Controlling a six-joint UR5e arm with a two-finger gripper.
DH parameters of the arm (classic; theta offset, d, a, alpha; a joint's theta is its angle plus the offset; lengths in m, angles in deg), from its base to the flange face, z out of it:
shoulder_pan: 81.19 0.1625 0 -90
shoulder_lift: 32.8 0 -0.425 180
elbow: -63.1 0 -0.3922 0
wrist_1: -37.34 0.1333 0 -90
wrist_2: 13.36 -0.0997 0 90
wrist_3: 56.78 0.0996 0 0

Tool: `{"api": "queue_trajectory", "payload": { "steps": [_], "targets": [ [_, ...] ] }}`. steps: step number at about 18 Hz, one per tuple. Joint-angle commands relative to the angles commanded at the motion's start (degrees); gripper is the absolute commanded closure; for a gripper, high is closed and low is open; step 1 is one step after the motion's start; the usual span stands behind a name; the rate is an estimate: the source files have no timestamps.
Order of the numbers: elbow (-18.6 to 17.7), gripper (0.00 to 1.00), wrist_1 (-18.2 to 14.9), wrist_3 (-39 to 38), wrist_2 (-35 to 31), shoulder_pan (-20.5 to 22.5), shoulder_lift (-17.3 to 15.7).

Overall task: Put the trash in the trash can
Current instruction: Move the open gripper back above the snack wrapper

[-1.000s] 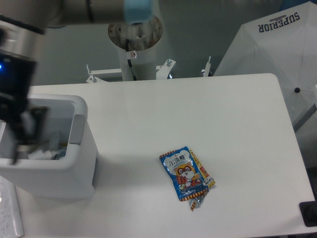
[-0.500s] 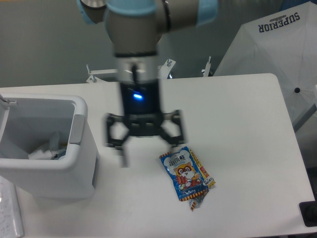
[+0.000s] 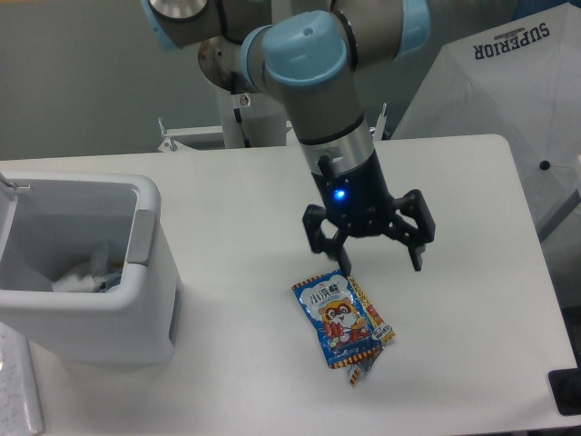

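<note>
The blue snack packet (image 3: pixel 340 316) with a cartoon animal lies flat on the white table (image 3: pixel 454 200), right of centre. My gripper (image 3: pixel 379 266) hangs open well above and slightly right of the packet's top edge, nothing between its fingers. The white trash can (image 3: pixel 109 304) stands at the left. Inside it lies the clear crushed bottle (image 3: pixel 91 268), partly hidden by the can's wall.
A white folded umbrella marked SUPERIOR (image 3: pixel 508 82) leans beyond the table's right back corner. The arm's pedestal (image 3: pixel 245 100) rises behind the table's far edge. A dark object (image 3: pixel 567 391) sits at the lower right corner.
The gripper has swung from over the trash can across the table to the right and now hovers open over the snack packet. The packet has not moved.
</note>
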Motion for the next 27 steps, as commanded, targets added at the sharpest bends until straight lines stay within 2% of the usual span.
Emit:
{"api": "queue_trajectory", "payload": {
  "steps": [3,14,27],
  "targets": [
    [-0.09,0.00,-2.56,2.74,0.09,1.15,-0.80],
    [-0.53,0.00,-2.48,2.83,0.79,4.22,-0.97],
    [-0.53,0.00,-2.30,2.83,1.23,4.23,-0.97]
  ]
}}
